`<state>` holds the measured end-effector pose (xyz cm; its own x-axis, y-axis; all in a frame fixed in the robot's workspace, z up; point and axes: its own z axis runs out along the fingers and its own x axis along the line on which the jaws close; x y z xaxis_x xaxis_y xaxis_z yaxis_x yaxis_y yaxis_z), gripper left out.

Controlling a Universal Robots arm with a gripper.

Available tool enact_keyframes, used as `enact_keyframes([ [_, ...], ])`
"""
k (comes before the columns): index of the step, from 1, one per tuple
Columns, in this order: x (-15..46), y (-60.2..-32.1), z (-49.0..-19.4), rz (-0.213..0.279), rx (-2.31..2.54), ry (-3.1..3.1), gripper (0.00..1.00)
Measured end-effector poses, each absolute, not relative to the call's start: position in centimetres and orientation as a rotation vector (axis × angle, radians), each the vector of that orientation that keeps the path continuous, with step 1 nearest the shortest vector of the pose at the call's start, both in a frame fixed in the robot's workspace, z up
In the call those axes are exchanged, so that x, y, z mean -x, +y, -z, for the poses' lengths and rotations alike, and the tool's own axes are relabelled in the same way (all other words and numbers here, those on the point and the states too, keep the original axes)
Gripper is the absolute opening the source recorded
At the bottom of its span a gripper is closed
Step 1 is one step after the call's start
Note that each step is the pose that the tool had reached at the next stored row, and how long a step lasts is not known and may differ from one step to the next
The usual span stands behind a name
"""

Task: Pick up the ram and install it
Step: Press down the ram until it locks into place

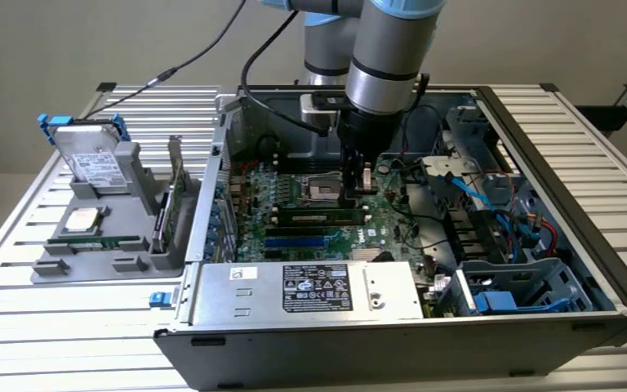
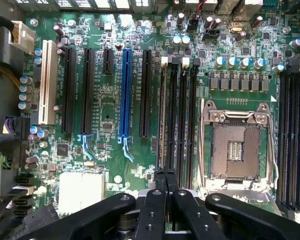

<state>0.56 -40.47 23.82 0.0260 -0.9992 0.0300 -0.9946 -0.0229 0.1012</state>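
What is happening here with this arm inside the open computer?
The robot arm reaches into the open computer case. Its fingers are shut, holding nothing, directly over the black memory slots beside the empty processor socket. In the exterior view the ram appears already seated in a slot there.

The arm [image 1: 384, 49] is a fat, round, shiny grey tube. It has a light blue cap [image 1: 406, 8] up high and a thin black ring [image 1: 384, 77] lower down. A thin black cable [image 1: 251, 69] loops beside it. The gripper [image 2: 165, 176] is black, with 2 slim fingers [image 2: 158, 187] and 2 wide curved side bars [image 2: 90, 215] dotted with small round screws.
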Motion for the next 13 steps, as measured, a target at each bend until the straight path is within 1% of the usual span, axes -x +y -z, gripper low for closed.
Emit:
enact_keyframes([
  [13,-0.56,-40.46,-23.03,0.068,-2.177,-2.125,0.1],
])
